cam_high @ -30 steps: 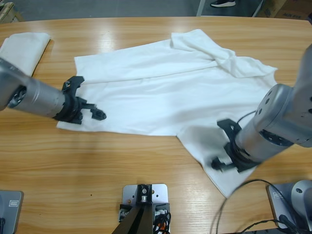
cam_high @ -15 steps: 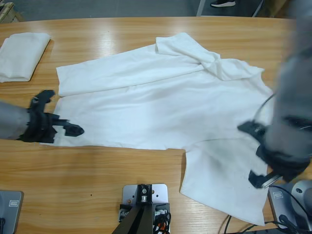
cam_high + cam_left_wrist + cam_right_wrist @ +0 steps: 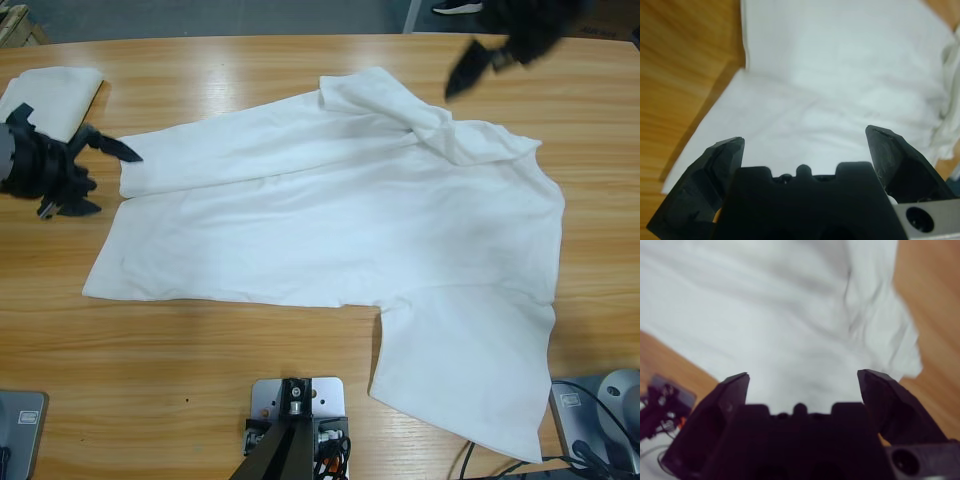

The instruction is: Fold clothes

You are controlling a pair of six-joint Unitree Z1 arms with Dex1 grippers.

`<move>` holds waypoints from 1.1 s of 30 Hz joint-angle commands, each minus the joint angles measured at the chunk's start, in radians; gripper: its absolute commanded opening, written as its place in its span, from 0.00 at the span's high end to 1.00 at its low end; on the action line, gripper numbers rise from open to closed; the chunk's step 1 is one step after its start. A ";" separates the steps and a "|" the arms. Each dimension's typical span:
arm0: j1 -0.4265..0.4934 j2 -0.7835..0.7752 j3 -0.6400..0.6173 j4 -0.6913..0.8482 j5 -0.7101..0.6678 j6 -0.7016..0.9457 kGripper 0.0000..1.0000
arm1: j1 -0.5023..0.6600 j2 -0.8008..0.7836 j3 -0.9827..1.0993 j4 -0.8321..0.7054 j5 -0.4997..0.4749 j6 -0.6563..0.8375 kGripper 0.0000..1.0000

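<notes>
White thin-fabric T-shirt (image 3: 340, 210) lies partly spread on my wooden table (image 3: 200, 380), unfolded; left gripper (image 3: 85, 165) and right gripper (image 3: 480, 60) both spread, empty.

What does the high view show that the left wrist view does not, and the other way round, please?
Only the high view shows the whole T-shirt spread on the table, a folded white cloth at the table's far left corner, and the right tool near the top edge. Only the left wrist view shows the left tool close up, its jaws spread apart with nothing between them. Both show the T-shirt's white fabric and the wooden table.
</notes>
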 commanded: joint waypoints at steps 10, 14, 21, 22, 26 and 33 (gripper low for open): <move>0.027 0.183 -0.100 0.041 0.012 -0.085 0.05 | -0.214 0.594 -0.532 0.146 0.321 -0.138 0.20; 0.023 0.200 -0.084 0.030 0.012 -0.080 0.05 | -0.219 0.620 -0.533 0.147 0.350 -0.233 0.20; 0.016 0.235 -0.079 -0.045 0.009 -0.069 0.05 | -0.256 0.650 -0.526 0.149 0.230 -0.362 0.19; 0.013 0.239 -0.079 -0.052 0.009 -0.069 0.05 | -0.263 0.655 -0.525 0.151 0.220 -0.368 0.19; 0.006 0.258 -0.074 -0.067 0.009 -0.069 0.05 | -0.277 0.671 -0.522 0.156 0.228 -0.373 0.19; 0.004 0.279 -0.074 -0.082 0.009 -0.066 0.05 | -0.263 0.698 -0.521 0.187 0.282 -0.379 0.25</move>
